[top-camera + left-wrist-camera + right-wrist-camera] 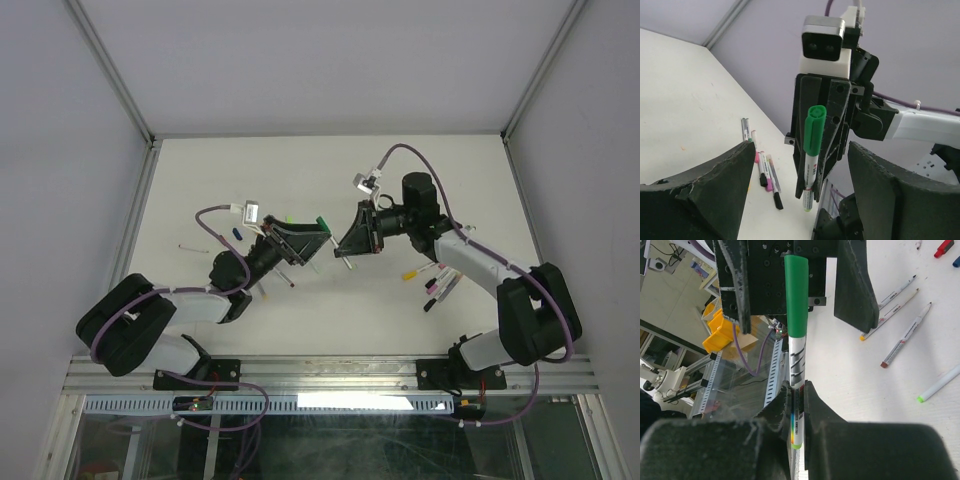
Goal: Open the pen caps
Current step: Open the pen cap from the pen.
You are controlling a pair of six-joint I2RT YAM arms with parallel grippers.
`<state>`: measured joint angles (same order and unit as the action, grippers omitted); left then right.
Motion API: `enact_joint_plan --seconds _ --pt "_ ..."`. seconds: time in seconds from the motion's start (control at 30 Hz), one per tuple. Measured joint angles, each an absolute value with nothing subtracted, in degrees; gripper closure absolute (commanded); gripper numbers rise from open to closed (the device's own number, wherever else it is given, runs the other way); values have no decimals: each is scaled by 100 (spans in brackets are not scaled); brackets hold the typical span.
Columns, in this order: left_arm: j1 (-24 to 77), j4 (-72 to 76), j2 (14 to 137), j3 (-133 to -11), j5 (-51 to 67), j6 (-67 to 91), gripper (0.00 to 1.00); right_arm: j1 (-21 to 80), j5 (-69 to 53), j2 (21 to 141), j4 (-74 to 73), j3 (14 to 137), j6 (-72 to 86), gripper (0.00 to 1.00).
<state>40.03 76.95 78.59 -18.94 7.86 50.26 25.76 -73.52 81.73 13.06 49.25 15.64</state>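
Observation:
My right gripper [797,388] is shut on the white barrel of a green pen [796,360] and holds it above the table, cap end toward the left arm. The green cap [796,295] sits on the pen. My left gripper [801,148] is open, its two fingers [855,285] on either side of the cap without touching it. In the top view the cap [320,222] shows between the left gripper [305,246] and the right gripper [351,243]. In the left wrist view the cap [814,127] stands upright above the right gripper's fingertips.
Several capped pens [436,281] lie by the right arm and also show in the left wrist view [763,167]. Uncapped pens [906,336] and loose red [943,247] and blue caps [237,232] lie on the white table by the left arm.

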Motion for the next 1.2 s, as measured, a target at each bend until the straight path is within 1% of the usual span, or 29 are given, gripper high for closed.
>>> enact_joint_plan --seconds 0.03,0.1,0.2,0.37,0.47,0.57,0.63,0.67,0.7,0.73,0.77,0.8,0.83,0.87,0.9,1.07,1.2 --pt "4005 7745 7937 -1914 854 5050 31 2582 -7380 8221 1319 4925 1577 100" --pt "4005 7800 8040 -1959 963 5078 35 2611 -7428 8342 1347 4925 1619 100" --pt "4003 7889 8086 -1988 1081 5183 47 2646 -7470 8501 1350 4925 1667 100" --pt "4003 7975 8090 -1990 1127 5258 61 2668 -7566 8659 1361 4925 1717 100" --pt "4001 7968 8095 -1990 1140 5262 76 2672 -7662 8663 1428 4925 1758 100" --pt "3972 7953 8101 -1990 1160 5253 88 2674 -7769 8663 1516 4925 1817 100" --pt "3959 7953 8101 -1990 1175 5251 100 2676 -7802 8663 1579 4925 1861 100" --pt "3962 7959 8101 -1990 1188 5262 100 2676 -7819 8665 1586 4925 1876 96" --pt "3962 7970 8101 -1990 1205 5262 100 2676 -7824 8670 1592 4925 1883 88" --pt "3962 7970 8101 -1990 1205 5264 100 2676 -7824 8670 1601 4925 1883 82" --pt "3962 7970 8101 -1990 1205 5245 100 2676 -7824 8672 1597 4925 1887 79" --pt "3962 7964 8101 -1990 1205 5221 100 2676 -7806 8672 1575 4925 1874 79" --pt "3962 7944 8101 -1990 1208 5183 100 2676 -7767 8672 1525 4928 1835 74" --pt "3964 7902 8099 -1999 1205 5142 100 2679 -7719 8672 1444 4928 1809 66" --pt "3964 7839 8097 -2014 1203 5113 100 2679 -7677 8670 1347 4928 1763 64" --pt "3979 7520 8066 -2075 1081 4967 100 2698 -7260 8600 862 4928 1291 63" --pt "4016 7325 8062 -2134 910 4866 100 2764 -7008 8477 589 4932 1007 66"
